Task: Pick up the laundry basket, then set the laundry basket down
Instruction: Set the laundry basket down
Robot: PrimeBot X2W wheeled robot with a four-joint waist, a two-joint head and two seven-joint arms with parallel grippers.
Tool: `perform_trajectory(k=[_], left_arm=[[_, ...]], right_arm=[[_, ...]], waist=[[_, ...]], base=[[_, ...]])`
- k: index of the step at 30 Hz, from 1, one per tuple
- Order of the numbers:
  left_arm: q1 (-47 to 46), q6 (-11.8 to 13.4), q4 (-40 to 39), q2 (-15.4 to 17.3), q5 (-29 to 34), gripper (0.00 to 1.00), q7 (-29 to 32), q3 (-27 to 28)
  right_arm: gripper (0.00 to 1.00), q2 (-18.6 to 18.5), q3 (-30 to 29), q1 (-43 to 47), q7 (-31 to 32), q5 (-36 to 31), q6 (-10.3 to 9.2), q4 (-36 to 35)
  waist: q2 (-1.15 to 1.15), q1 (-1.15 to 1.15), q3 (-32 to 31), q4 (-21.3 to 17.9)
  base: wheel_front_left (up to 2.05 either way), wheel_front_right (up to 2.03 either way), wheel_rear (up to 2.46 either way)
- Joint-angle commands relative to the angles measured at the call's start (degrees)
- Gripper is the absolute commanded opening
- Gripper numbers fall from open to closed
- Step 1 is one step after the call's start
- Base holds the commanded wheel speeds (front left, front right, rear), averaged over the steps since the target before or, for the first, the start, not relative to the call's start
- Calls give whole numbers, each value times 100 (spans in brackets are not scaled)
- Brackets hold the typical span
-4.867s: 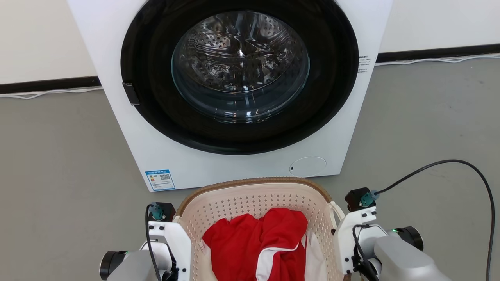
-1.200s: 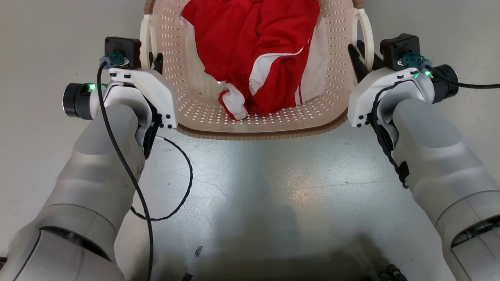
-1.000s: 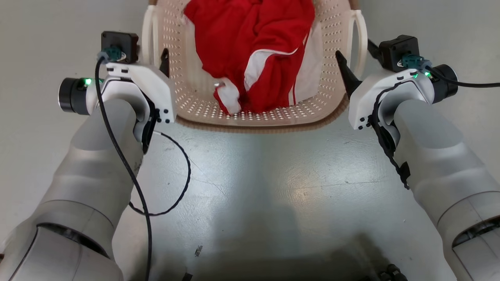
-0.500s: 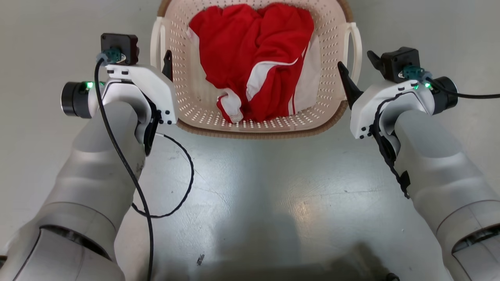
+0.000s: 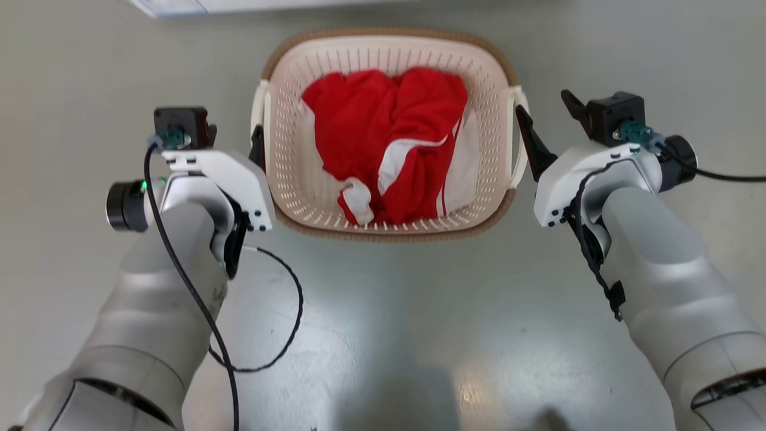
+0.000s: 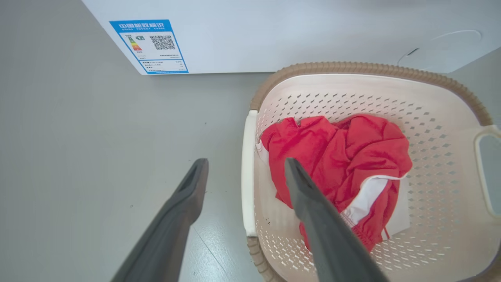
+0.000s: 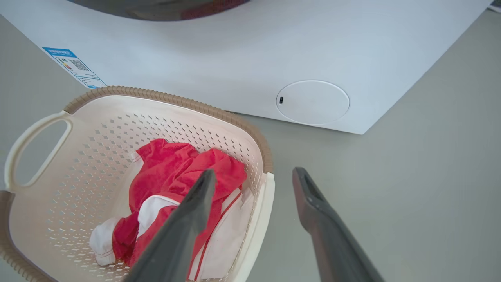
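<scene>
Dark fingers of my left gripper [image 6: 246,162] stand spread wide, with the basket's white left handle [image 6: 247,172] seen between them and nothing gripped. My right gripper [image 7: 254,173] is likewise wide open about the right handle [image 7: 261,219]. The laundry basket [image 5: 389,31] rests on the grey floor [image 5: 383,335] just before the washing machine [image 7: 235,58], holding a crumpled red and white garment [image 5: 383,131]. I judge the set-down is at its letting-go, and next I must draw both pairs of fingers back clear of the handles without nudging it.
</scene>
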Motion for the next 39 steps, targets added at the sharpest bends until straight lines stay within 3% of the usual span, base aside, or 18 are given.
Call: perform_trajectory(k=[1,13,27,39], left_arm=[[166,-23,-64,155,-57,100,-59,128],[1069,136,-1024,323,264,100,-80,497],[2196,-73,-1893,437,580,100,-80,1362],[3052,-19,-2594,514,1040,100,-81,2004]], right_arm=[[100,109,-28,284,-69,-109,34,-169],[100,109,-743,1067,-69,-831,34,-833],[100,109,-937,1913,-70,-1031,34,-1567],[100,109,-919,2486,-70,-1050,34,-2177]], waist=[[0,0,-258,4],[0,0,-1413,105],[0,0,-2550,216],[0,0,-3170,220]], base=[[0,0,0],[0,0,0],[0,0,0],[0,0,0]])
